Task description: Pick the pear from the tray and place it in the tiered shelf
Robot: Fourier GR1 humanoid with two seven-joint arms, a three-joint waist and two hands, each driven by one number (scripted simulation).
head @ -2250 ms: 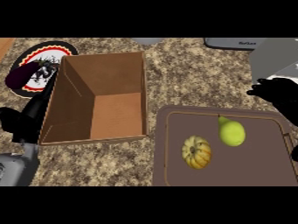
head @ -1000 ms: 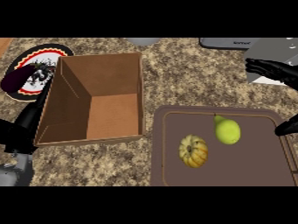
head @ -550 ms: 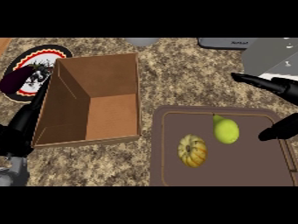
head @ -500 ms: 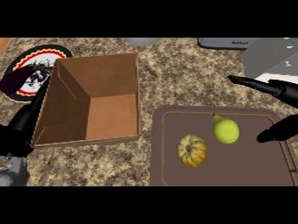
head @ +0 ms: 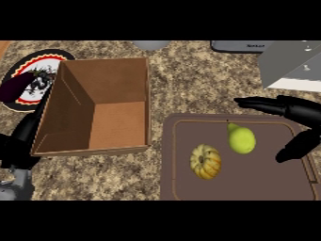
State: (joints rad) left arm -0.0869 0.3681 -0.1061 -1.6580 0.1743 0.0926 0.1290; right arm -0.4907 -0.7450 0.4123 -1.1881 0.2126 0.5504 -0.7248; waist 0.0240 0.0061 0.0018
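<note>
A yellow-green pear (head: 241, 139) lies on the dark brown tray (head: 260, 183) at the lower right, beside a small striped orange squash (head: 206, 161). My right hand (head: 303, 115) hovers at the tray's right side, open, with fingers stretched leftward above the pear and the thumb hanging down to the pear's right. It does not touch the pear. My left hand (head: 13, 143) rests open at the lower left, beside the brown open box (head: 97, 111). The grey tiered shelf (head: 300, 63) shows partly at the upper right.
A round decorated plate (head: 31, 79) lies at the upper left, behind the box. A dark grey appliance (head: 243, 46) and a grey round object (head: 151, 44) sit along the far edge. Speckled stone counter lies between box and shelf.
My right hand has come down and leftward from the shelf area to the tray, fingers now spread over the pear. The left hand has lowered slightly beside the box.
</note>
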